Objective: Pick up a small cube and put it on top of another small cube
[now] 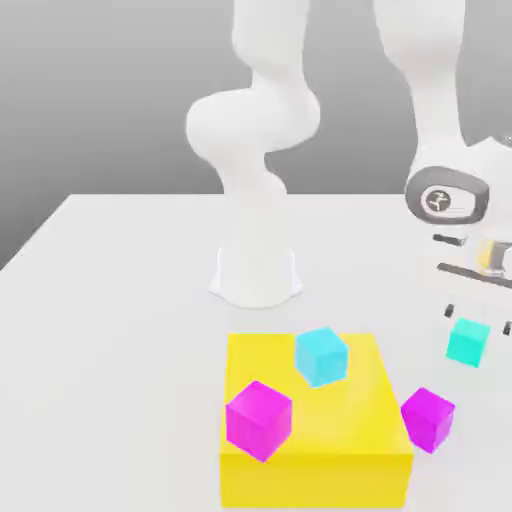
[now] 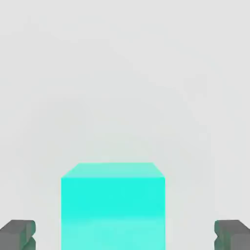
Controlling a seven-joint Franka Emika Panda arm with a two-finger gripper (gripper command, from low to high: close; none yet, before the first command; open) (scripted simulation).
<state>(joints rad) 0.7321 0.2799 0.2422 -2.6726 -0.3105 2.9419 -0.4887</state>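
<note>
Part of the gripper (image 1: 478,320) is cut off at the exterior view's right edge, and we cannot make out the teal cube's (image 1: 467,342) underside. In the hand view we see one face of that cube square on, with a paler strip beyond it; the exterior view adds the yellow block (image 1: 315,400), a blue cube (image 1: 321,356) and two magenta cubes (image 1: 259,420) (image 1: 427,419). The teal cube is plain and bright, right of the block, between the gripper's widely parted fingers.

Bright, even light washes the white tabletop (image 1: 120,350) pale, with hardly a shadow visible.
</note>
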